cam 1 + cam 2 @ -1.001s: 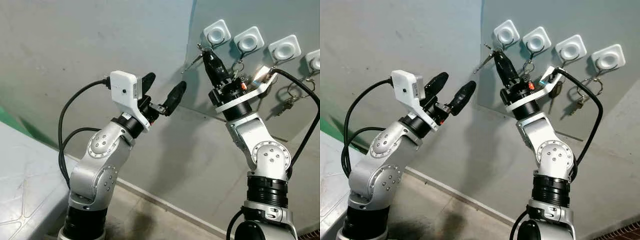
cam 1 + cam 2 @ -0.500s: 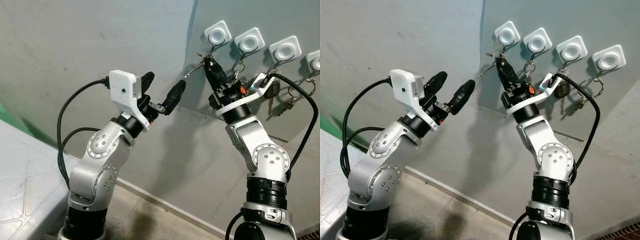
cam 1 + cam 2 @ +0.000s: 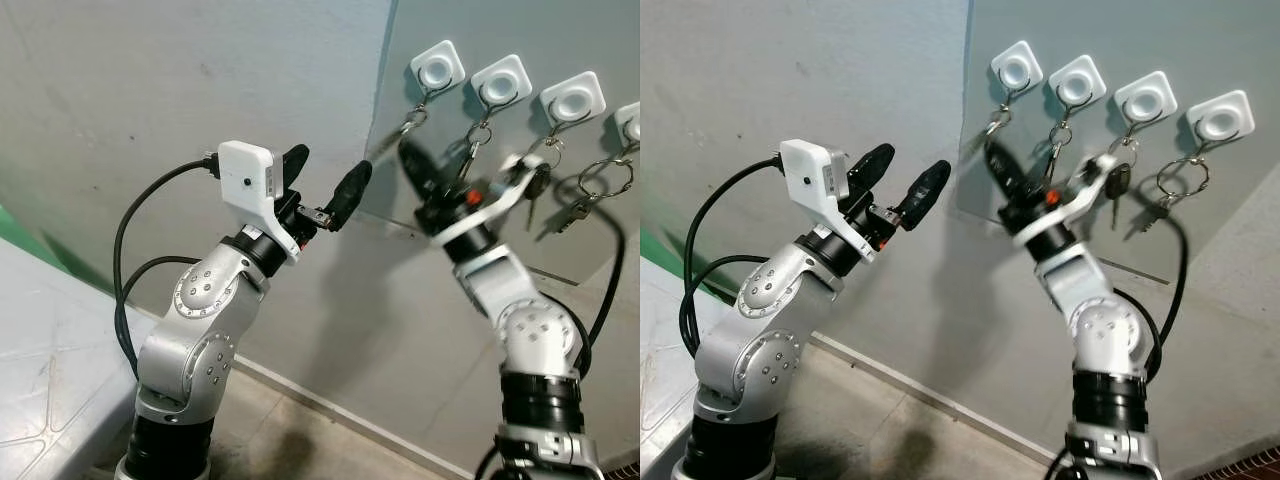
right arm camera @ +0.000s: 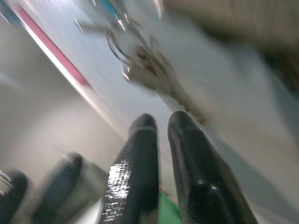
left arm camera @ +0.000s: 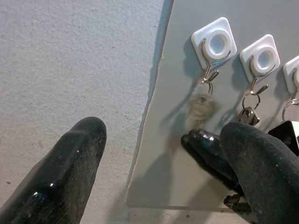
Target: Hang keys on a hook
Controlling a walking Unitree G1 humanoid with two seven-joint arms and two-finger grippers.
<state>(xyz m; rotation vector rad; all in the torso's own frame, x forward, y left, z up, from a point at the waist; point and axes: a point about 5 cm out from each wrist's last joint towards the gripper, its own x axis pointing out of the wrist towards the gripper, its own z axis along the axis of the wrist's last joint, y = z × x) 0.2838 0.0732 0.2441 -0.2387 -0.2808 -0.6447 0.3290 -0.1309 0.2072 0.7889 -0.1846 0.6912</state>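
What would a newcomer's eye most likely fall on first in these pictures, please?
Probably the row of white hooks on the grey panel, each with keys dangling; the keys under the leftmost hook are blurred, as if swinging. Just below them the right gripper is motion-blurred, its fingers nearly together and holding nothing. To the left, the left gripper hovers open near the panel's edge.

Home wall (image 3: 150, 90) with key hooks (image 3: 437, 72)
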